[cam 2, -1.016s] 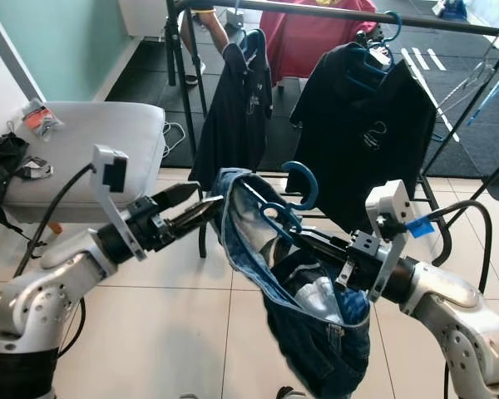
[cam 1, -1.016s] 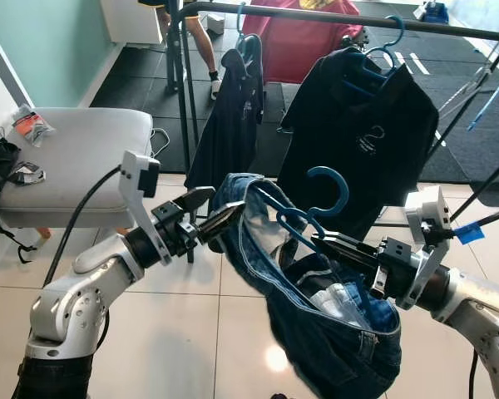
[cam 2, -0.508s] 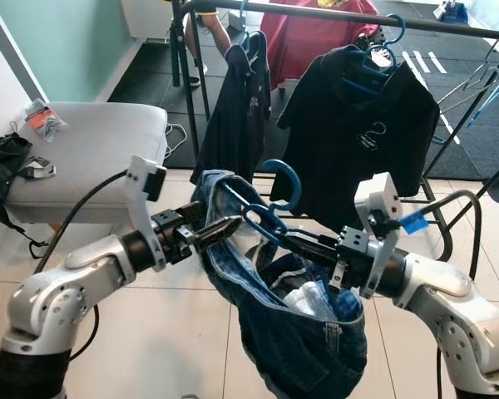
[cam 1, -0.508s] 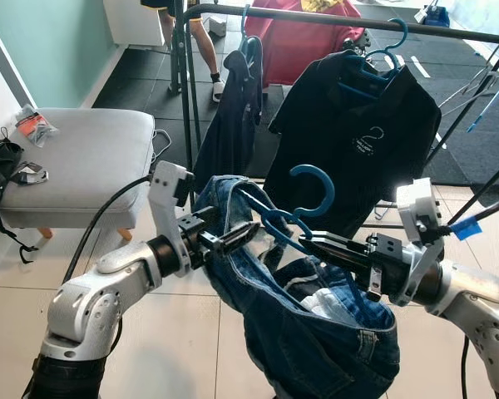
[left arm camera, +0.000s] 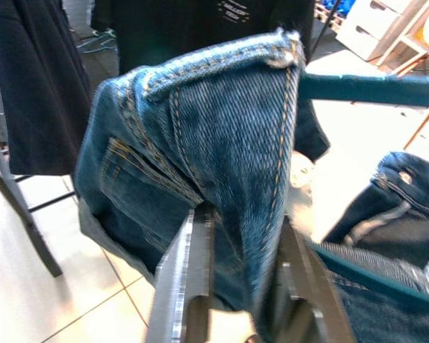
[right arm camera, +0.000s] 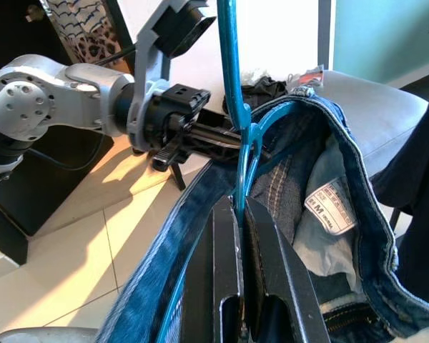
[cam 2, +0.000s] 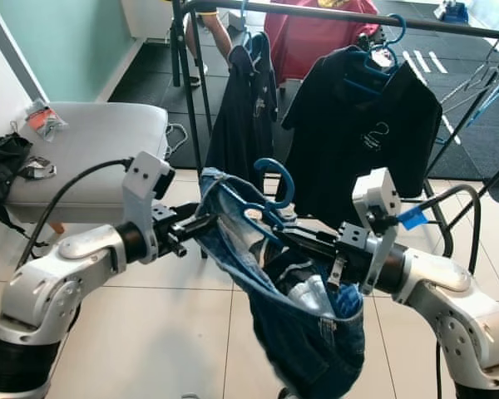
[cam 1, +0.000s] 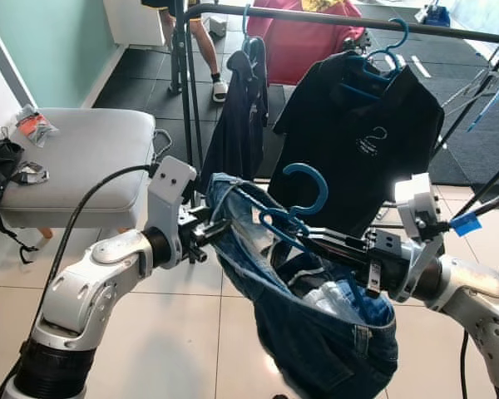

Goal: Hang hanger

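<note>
A teal plastic hanger [cam 1: 306, 189] carries a pair of blue jeans [cam 1: 324, 341] that sag in front of me, hook upward. My right gripper [cam 1: 309, 239] reaches in from the right, shut on the hanger's lower bar [right arm camera: 236, 164], below the hook. From the left, my left gripper [cam 1: 218, 229] is open around the jeans' waistband [left arm camera: 229, 121]; a metal finger [left arm camera: 189, 286] lies on each side of the denim fold. The black clothes rail [cam 1: 341, 15] runs across the top, well above the hook.
On the rail hang a black polo shirt [cam 1: 358, 133] on a blue hanger and a dark garment [cam 1: 237, 116]. The rack's black post [cam 1: 187, 100] stands left of them. A grey ottoman [cam 1: 75, 158] sits at left. A person in dark shorts stands behind the rack.
My left gripper, open beside the jeans a second ago, has reached in around the waistband, still open. The hanger and jeans have shifted slightly left; the right gripper keeps its hold.
</note>
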{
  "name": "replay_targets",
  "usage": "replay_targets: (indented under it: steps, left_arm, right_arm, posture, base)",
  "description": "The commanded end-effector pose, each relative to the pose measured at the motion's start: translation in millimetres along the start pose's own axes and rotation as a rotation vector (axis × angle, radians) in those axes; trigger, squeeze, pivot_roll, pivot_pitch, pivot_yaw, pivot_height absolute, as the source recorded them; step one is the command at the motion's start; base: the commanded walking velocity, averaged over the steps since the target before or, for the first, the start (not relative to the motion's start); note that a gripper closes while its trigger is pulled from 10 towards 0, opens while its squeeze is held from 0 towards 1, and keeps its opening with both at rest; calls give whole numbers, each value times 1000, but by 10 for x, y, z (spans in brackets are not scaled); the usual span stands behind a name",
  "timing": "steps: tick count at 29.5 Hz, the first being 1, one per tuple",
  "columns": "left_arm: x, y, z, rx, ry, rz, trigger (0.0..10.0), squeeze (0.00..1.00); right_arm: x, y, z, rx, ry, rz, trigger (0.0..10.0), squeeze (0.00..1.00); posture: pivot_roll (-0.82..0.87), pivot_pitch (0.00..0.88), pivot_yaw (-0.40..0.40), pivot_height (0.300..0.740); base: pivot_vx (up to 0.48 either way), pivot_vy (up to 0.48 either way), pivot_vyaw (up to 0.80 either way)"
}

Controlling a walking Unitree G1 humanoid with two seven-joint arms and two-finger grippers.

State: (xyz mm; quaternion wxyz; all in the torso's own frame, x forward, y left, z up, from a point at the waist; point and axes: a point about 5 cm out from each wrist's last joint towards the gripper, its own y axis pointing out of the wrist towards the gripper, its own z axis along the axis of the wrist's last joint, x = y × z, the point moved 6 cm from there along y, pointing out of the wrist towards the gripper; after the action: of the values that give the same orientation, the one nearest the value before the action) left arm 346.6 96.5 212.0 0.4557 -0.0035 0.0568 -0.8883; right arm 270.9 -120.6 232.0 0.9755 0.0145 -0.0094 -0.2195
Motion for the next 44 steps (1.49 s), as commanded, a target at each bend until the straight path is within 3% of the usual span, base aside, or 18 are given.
replay_targets:
  steps: [1, 4, 5, 8, 11, 13, 18, 29, 30, 31, 32, 33, 34, 36, 37, 39, 44]
  left_arm:
    - [-125, -17, -97, -42, 8, 60, 0, 0]
    - [-167, -8, -65, -30, 9, 88, 0, 0]
    - [-266, -2, 3, -6, 9, 139, 0, 0]
    - [-266, -2, 3, -6, 9, 139, 0, 0]
    - [-380, 3, 88, 21, 20, 191, 0, 0]
    - [-380, 3, 88, 21, 20, 191, 0, 0]
    - [-430, 52, 173, 53, 27, 229, 78, 0]
    - [-566, 79, 184, 66, 11, 309, 0, 0]
    - [-570, 110, 35, 13, 8, 310, 0, 0]
    - [-570, 110, 35, 13, 8, 310, 0, 0]
    - [-519, 145, -242, -78, -10, 289, 235, 0]
    - [-519, 145, -242, -78, -10, 289, 235, 0]
    - [-448, 163, -499, -159, -20, 262, 1373, 0]
    - [-448, 163, -499, -159, -20, 262, 1373, 0]
    - [-399, 164, -713, -222, -34, 251, 2039, 0]
    - [-375, 163, -825, -252, -42, 248, 2039, 0]
    - [-443, 187, -725, -189, -58, 287, 1804, 0]
  right_arm:
    - [-118, 15, 129, 30, -49, 56, 0, 0]
    - [-140, 24, 110, 21, -45, 66, 0, 0]
    - [-189, 42, -40, -37, -35, 80, 0, 0]
    - [-189, 42, -40, -37, -35, 80, 0, 0]
    - [-351, 55, -327, -140, 2, 129, 0, 0]
    - [-351, 55, -327, -140, 2, 129, 0, 0]
    - [-597, 81, -540, -207, 55, 205, 0, 0]
    - [-681, 100, -556, -209, 62, 223, 0, 0]
    - [-634, 112, -459, -179, 35, 195, 0, 0]
    - [-634, 112, -459, -179, 35, 195, 0, 0]
    - [-570, 115, -287, -133, -9, 166, 0, 0]
    - [-570, 115, -287, -133, -9, 166, 0, 0]
    - [-519, 114, -127, -93, -54, 142, 0, 0]
    - [-519, 114, -127, -93, -54, 142, 0, 0]
    - [-500, 112, -7, -70, -92, 132, 0, 0]
    - [-498, 112, 48, -61, -115, 129, 0, 0]
    - [-531, 91, -62, -115, -119, 135, 0, 0]
  posture:
    - [-49, 185, -15, 740]
    - [-49, 185, -15, 740]
    - [-50, 180, -14, 740]
    - [-50, 180, -14, 740]
    - [-53, 176, -15, 740]
    - [-53, 176, -15, 740]
    - [-61, 182, -14, 740]
    - [-66, 186, -9, 740]
    - [-68, 187, -2, 740]
    - [-68, 187, -2, 740]
    - [-70, 187, 1, 740]
    - [-70, 187, 1, 740]
    - [-75, 189, 4, 740]
    - [-75, 189, 4, 740]
    - [-77, 187, 4, 740]
    - [-77, 187, 4, 740]
    - [-78, 187, 2, 740]
  base:
    - [0, 0, 0]
    - [0, 0, 0]
    - [0, 0, 0]
    - [0, 0, 0]
    - [0, 0, 0]
    - [0, 0, 0]
    - [0, 0, 0]
    - [0, 0, 0]
    - [0, 0, 0]
    - [0, 0, 0]
    - [0, 0, 0]
    - [0, 0, 0]
    - [0, 0, 0]
    - [0, 0, 0]
    - [0, 0, 0]
    - [0, 0, 0]
    - [0, 0, 0]
